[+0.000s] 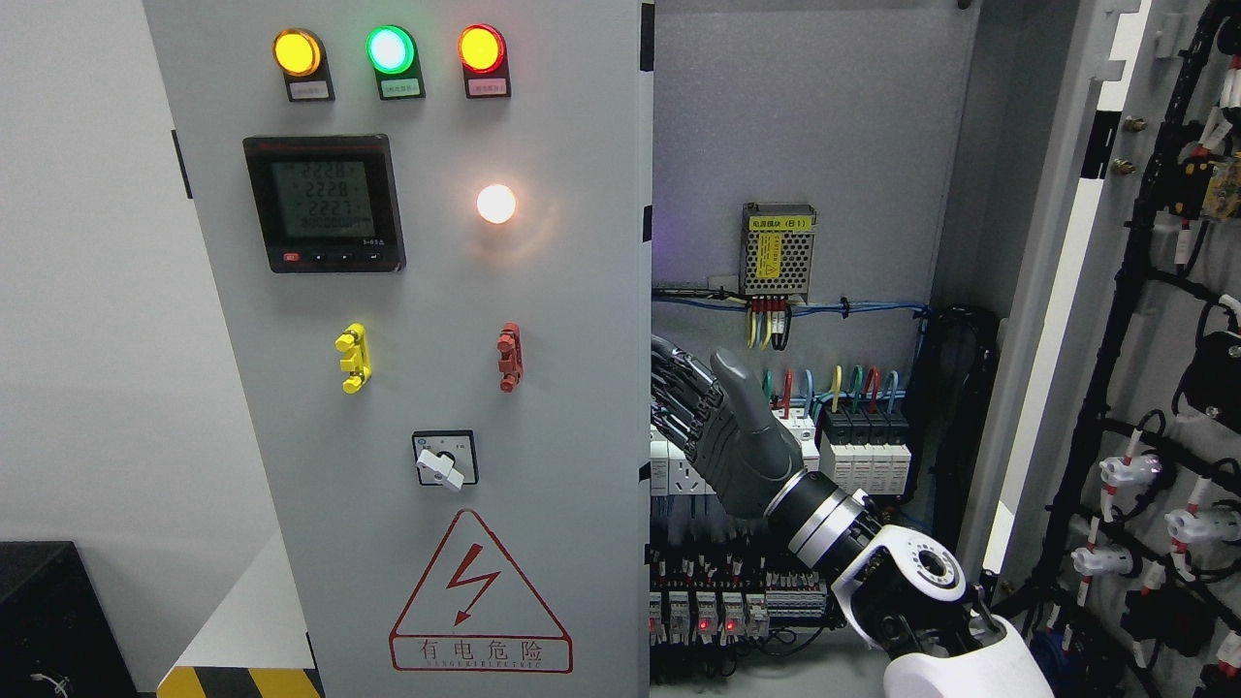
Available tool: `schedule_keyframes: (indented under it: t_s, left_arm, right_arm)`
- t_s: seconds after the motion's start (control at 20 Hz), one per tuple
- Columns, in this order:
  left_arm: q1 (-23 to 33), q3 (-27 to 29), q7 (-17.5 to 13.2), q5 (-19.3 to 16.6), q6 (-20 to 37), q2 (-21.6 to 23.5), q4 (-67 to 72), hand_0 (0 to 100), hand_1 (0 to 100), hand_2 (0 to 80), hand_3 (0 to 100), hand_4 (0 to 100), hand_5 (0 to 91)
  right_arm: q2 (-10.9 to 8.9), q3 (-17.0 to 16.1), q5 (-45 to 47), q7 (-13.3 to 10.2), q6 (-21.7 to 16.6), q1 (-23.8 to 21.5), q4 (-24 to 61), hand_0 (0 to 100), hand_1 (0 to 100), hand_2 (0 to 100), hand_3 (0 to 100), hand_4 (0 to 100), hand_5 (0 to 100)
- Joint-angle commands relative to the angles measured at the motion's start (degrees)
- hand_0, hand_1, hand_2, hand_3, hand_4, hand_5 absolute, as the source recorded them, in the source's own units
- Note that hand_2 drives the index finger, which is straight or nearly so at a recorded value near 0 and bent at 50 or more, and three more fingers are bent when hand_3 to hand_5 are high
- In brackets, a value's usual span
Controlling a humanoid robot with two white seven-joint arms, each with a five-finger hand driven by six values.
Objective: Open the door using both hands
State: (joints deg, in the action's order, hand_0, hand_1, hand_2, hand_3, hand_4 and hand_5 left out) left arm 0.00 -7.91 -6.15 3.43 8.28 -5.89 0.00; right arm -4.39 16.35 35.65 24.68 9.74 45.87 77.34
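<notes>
The grey left door [543, 291] of the electrical cabinet stands shut or nearly shut. It carries four lit lamps, a meter [325, 204] and a rotary switch [444, 460]. The right door [1144, 388] is swung wide open at the far right, with black wiring on its inner face. My right hand [693, 388] reaches up from the lower right into the cabinet. Its fingers [679, 402] stretch left to the left door's inner edge, where their tips are hidden. The thumb points up and the hand holds nothing I can see. The left arm is out of view.
Inside the cabinet are a power supply [778, 250], coloured wires and rows of breakers [863, 456] right behind my hand. A black box [48, 620] sits at the lower left beside a yellow-black striped edge [242, 682]. A white wall lies to the left.
</notes>
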Motion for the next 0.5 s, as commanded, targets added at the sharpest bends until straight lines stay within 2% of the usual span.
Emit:
schedule_keyframes:
  t_s: [0.0, 0.45]
  left_arm:
    - [0.4, 0.0, 0.0, 0.0, -0.3, 0.0, -0.2, 12, 56, 0.0, 0, 0, 0.0]
    - [0.4, 0.0, 0.0, -0.1, -0.4, 0.0, -0.2, 12, 56, 0.0, 0, 0, 0.0]
  right_arm:
    - [-0.09, -0.1, -0.1, 0.8, 0.0, 0.5, -0.8, 6, 14, 0, 0, 0, 0]
    - [-0.18, -0.1, 0.0, 1.3, 0.1, 1.0, -1.8, 6, 14, 0, 0, 0, 0]
